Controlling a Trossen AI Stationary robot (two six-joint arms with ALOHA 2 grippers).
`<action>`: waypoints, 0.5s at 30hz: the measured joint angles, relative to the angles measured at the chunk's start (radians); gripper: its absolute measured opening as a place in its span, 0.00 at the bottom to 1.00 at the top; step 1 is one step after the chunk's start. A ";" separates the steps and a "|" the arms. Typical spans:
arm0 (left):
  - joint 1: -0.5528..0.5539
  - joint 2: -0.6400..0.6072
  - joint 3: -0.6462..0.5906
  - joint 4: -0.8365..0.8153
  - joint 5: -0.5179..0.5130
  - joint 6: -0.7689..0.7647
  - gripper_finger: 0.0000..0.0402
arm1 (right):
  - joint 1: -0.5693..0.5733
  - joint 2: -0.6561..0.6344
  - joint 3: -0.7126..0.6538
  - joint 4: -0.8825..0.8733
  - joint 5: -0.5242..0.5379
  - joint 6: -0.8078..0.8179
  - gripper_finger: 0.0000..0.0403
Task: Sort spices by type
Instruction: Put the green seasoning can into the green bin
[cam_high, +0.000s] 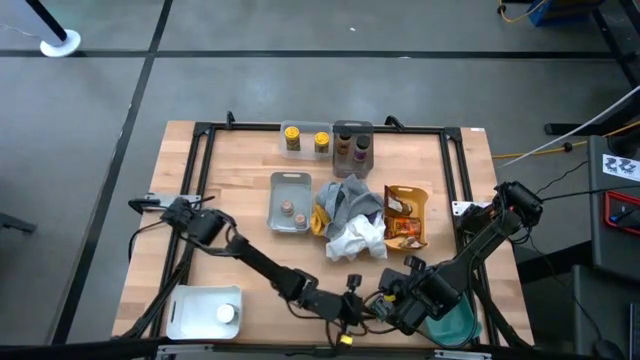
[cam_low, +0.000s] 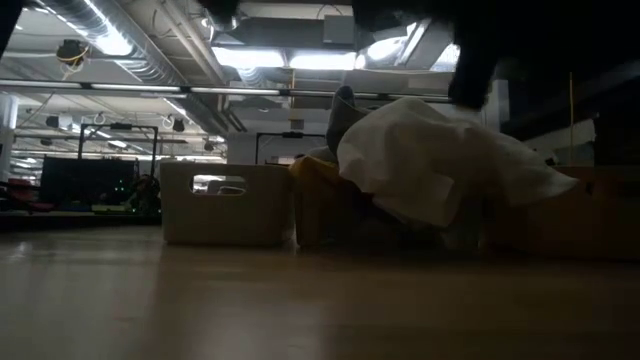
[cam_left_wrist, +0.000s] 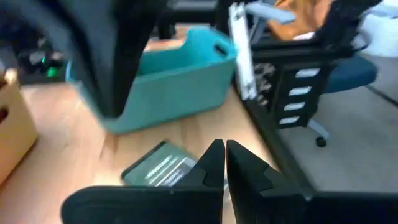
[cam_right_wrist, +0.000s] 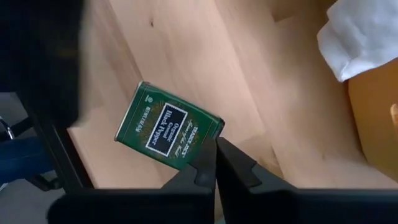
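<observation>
A dark green flat tin (cam_right_wrist: 168, 127) lies flat on the wood near the table's front edge, label up; it also shows in the left wrist view as the tin (cam_left_wrist: 158, 169). My right gripper (cam_right_wrist: 216, 158) points steeply down, shut, with its tips well above the tin. My left gripper (cam_left_wrist: 225, 155) comes in nearly level from the left, shut, well above the table. In the high view both hands (cam_high: 365, 303) meet at the near centre and cover the tin. Yellow jars (cam_high: 305, 140) and dark jars (cam_high: 352, 148) stand in far trays. My right gripper's shut fingertips (cam_right_wrist: 208, 163) stand over the tin's corner (cam_right_wrist: 211, 127); they do not touch it. My left gripper's shut fingertips (cam_left_wrist: 214, 155) are well above the tin; they do not touch it. Nothing sits between either pair of fingers.
A teal tray (cam_high: 455, 325) stands at the near right, just beyond the tin. A white tray (cam_high: 205, 310) with a pot sits near left. Grey and white cloths (cam_high: 350, 222), a grey tray (cam_high: 290, 185) with tiny pots and a yellow tray (cam_high: 422, 215) of brown packets fill the middle.
</observation>
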 joint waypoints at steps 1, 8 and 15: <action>0.006 0.009 0.000 -0.003 0.000 -0.009 0.01 | 0.000 0.000 0.000 0.000 0.005 0.000 0.03; 0.025 0.050 0.000 -0.004 0.005 -0.041 0.01 | 0.000 0.000 0.000 -0.002 0.027 0.000 0.05; 0.024 0.056 0.000 -0.048 0.007 -0.042 0.01 | -0.001 0.000 0.000 -0.001 0.027 0.000 0.05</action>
